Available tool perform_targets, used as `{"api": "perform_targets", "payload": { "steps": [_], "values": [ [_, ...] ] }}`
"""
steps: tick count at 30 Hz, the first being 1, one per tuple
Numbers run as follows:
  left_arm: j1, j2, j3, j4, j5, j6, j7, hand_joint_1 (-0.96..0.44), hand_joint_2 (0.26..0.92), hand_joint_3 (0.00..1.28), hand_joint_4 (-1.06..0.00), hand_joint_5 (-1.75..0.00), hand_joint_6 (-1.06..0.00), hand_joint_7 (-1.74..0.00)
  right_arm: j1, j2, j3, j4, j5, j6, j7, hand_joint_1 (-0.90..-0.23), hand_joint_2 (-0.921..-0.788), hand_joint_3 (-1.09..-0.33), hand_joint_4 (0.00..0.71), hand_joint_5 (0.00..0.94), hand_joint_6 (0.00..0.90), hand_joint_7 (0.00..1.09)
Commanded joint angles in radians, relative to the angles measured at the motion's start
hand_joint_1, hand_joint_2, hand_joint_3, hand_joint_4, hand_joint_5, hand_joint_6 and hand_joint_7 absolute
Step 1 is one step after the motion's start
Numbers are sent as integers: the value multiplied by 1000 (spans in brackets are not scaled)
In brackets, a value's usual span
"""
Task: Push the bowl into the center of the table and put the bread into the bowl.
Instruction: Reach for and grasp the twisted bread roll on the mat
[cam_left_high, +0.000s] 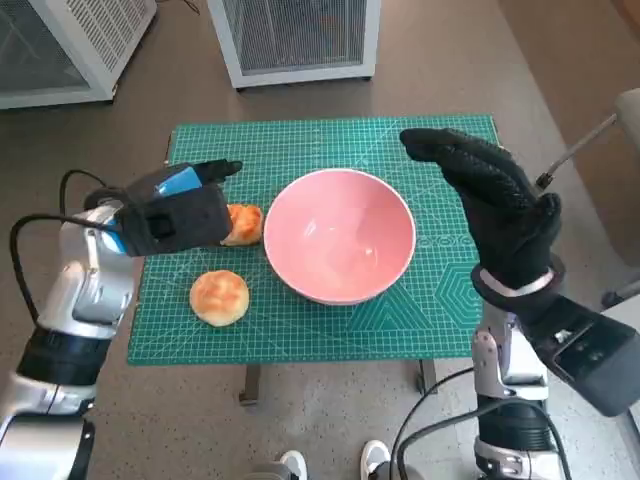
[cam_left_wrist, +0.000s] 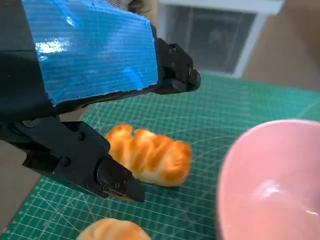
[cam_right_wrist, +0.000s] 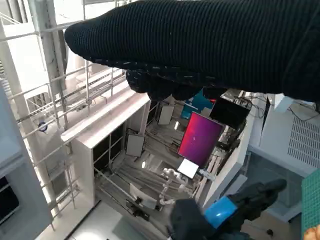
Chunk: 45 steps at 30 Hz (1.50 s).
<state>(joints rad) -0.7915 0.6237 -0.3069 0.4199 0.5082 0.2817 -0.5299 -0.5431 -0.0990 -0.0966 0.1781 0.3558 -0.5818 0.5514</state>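
Observation:
The pink bowl stands empty near the middle of the green mat. A long braided bread lies just left of it, and a round bun lies nearer the front edge. My left hand hovers over the braided bread with fingers apart, holding nothing. My right hand is raised above the table's right side, fingers extended, empty.
The green cutting mat covers the small table. Two white cabinets stand on the floor beyond the far edge. A thin rod slants in at the right. Feet show below the front edge.

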Motion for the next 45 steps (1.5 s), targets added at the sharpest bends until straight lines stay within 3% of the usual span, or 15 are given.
{"api": "perform_targets", "payload": {
  "steps": [1, 17, 26, 32, 37, 39, 40, 41, 42, 45],
  "values": [
    [-56, -21, -37, 126, 37, -32, 26, -82, 739, 8, -127, -2, -324, -19, 28, -1, 3, 11, 6, 5, 1, -415, -921, -481, 425, 1, 42, 849],
    [-167, -117, -102, 502, 78, -95, 114, -91, 759, 13, -150, -2, -329, -9, 33, 10, 2, 21, 15, 1, 1, -404, -921, -487, 426, 1, 38, 847],
    [-190, -159, -144, 656, 108, -177, 210, -80, 779, 20, -173, -12, -347, -12, 28, 15, 1, 28, 19, 2, 1, -401, -921, -492, 427, 2, 39, 845],
    [-174, -173, -180, 721, 141, -272, 335, -88, 825, 29, -321, -30, -418, -28, 23, 18, 2, 38, 20, -2, 4, -406, -921, -488, 429, 3, 43, 840],
    [-152, -176, -210, 766, 175, -359, 474, -82, 895, 41, -582, -93, -572, -73, 27, 18, 4, 40, 22, -8, 8, -407, -921, -488, 429, 2, 43, 839],
    [-151, -170, -218, 776, 186, -386, 517, -66, 910, 70, -714, -151, -661, -109, 27, 17, 4, 39, 22, -8, 9, -407, -921, -488, 429, 2, 43, 839],
    [-151, -168, -221, 781, 189, -398, 533, -53, 913, 89, -700, -375, -623, -336, 28, 17, 5, 39, 23, -8, 9, -407, -921, -488, 429, 2, 43, 839],
    [-152, -167, -223, 786, 191, -405, 543, -34, 916, 139, -651, -729, -541, -692, 28, 16, 5, 39, 24, -8, 10, -407, -921, -488, 429, 2, 43, 839],
    [-153, -162, -224, 788, 193, -417, 560, -22, 918, 185, -599, -986, -481, -920, 28, 15, 4, 39, 26, -8, 11, -407, -921, -488, 429, 2, 43, 839],
    [-158, -147, -221, 784, 196, -450, 602, -7, 920, 183, -587, -1239, -487, -1116, 27, 13, 1, 42, 32, -7, 15, -408, -921, -486, 431, 3, 44, 838]
  ]
}}
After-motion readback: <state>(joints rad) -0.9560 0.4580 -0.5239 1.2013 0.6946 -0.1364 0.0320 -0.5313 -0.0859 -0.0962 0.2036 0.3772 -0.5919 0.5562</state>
